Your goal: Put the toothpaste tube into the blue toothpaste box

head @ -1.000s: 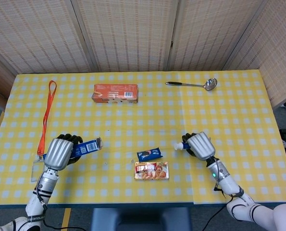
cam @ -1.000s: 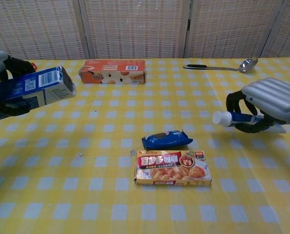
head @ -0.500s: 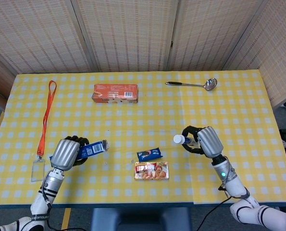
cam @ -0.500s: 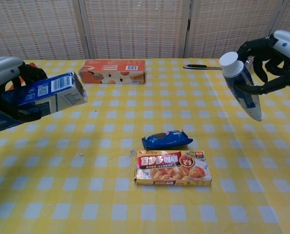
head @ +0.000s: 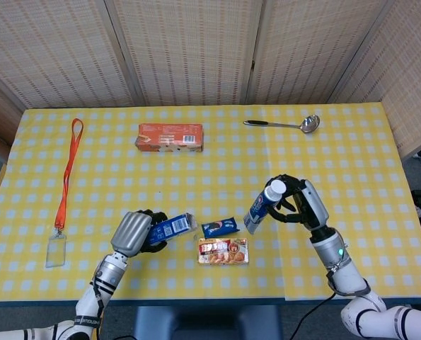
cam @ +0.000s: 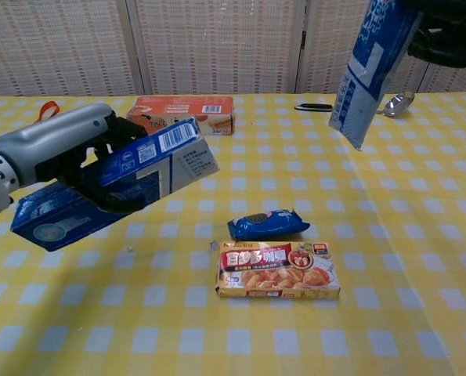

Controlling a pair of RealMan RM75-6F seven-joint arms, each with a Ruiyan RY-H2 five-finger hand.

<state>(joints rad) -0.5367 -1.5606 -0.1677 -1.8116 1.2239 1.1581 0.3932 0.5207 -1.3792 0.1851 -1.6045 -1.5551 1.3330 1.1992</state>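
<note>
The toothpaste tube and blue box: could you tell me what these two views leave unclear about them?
- Toothpaste tube: chest view cuts off its cap and most of the right hand at the top edge.
- Blue toothpaste box: head view shows its open end too small to tell the flaps; the left hand covers its rear.
- Box interior: hidden in both views.

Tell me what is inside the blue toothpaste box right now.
Cannot be seen. The left hand grips the blue toothpaste box above the table; its interior is not visible in either view. The toothpaste tube is outside it, held by the right hand.
</note>
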